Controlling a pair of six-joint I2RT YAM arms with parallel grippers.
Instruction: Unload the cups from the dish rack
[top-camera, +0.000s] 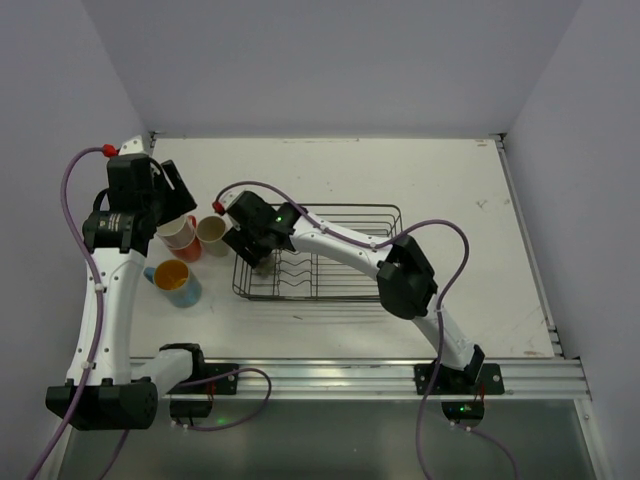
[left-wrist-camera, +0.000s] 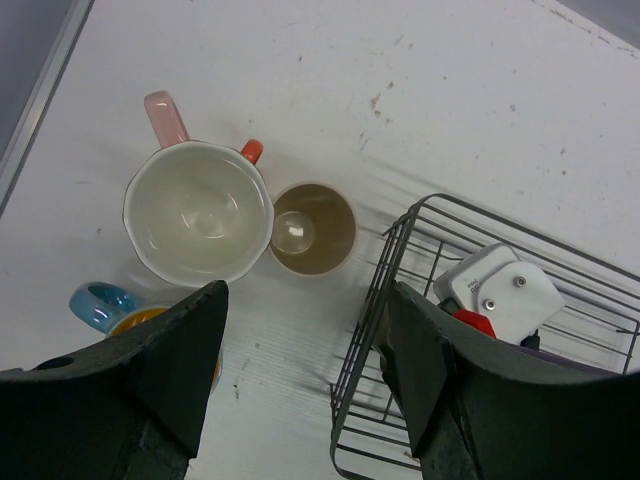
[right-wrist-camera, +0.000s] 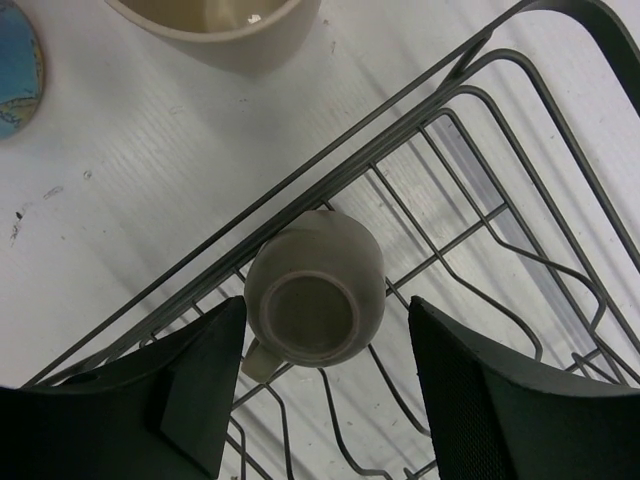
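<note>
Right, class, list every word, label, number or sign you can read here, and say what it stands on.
No readable text anywhere.
The upturned grey cup, pink cup, beige cup and dish rack carry no lettering.
The light blue cup shows only a mottled pattern, no letters.

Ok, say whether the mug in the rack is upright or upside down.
Upside down: the olive-grey mug shows its ringed base, not its mouth, to the wrist camera.
</note>
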